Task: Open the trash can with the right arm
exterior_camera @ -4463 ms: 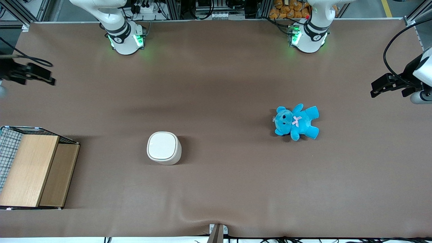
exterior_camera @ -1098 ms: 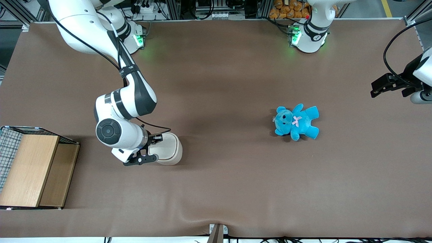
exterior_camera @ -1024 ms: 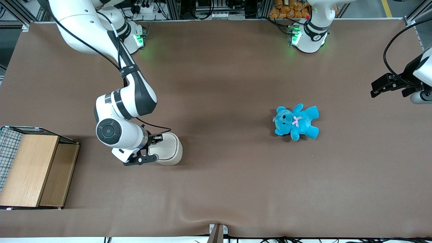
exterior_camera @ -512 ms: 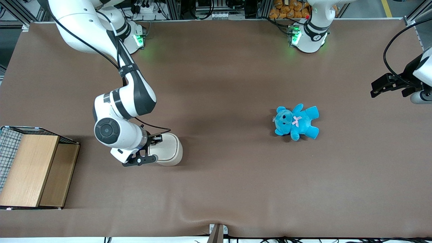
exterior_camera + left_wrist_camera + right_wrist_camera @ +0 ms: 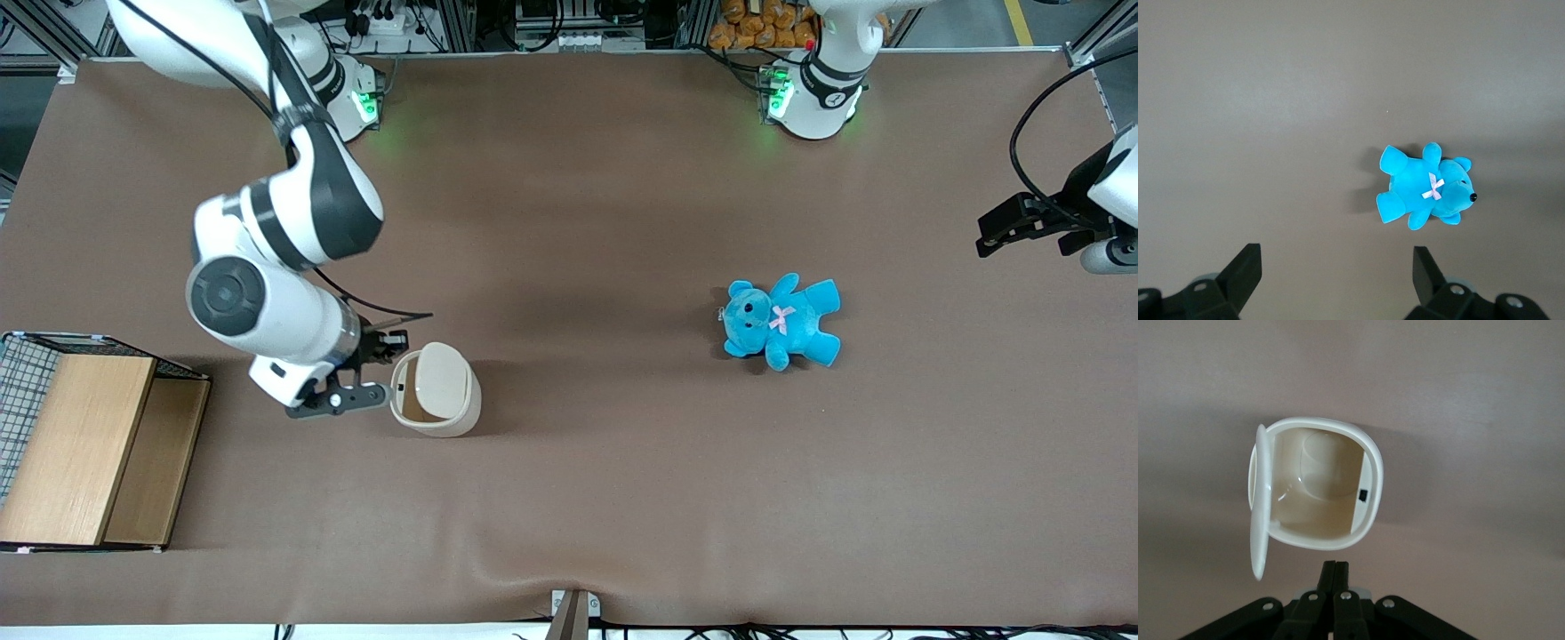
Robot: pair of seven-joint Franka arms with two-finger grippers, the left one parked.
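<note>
The cream-white trash can [image 5: 453, 418] stands on the brown table. Its flat lid [image 5: 444, 380] is tilted up on its hinge and the tan inside [image 5: 411, 402] shows. In the right wrist view the can's rim [image 5: 1375, 477] is open, with the lid [image 5: 1259, 513] standing at one side. The right arm [image 5: 267, 302] reaches over the table from the working arm's end. Its black gripper [image 5: 396, 342] is shut and empty, just beside the can's rim. In the wrist view the gripper [image 5: 1336, 564] is a short gap away from the rim and touches nothing.
A blue teddy [image 5: 781, 320] lies toward the parked arm's end of the table and also shows in the left wrist view [image 5: 1426, 193]. A wooden box with wire mesh [image 5: 80, 444] stands at the working arm's end, near the front edge.
The can's lid was flat and closed; it has swung up and the inside shows. The right arm has come down and moved across the table to the can.
</note>
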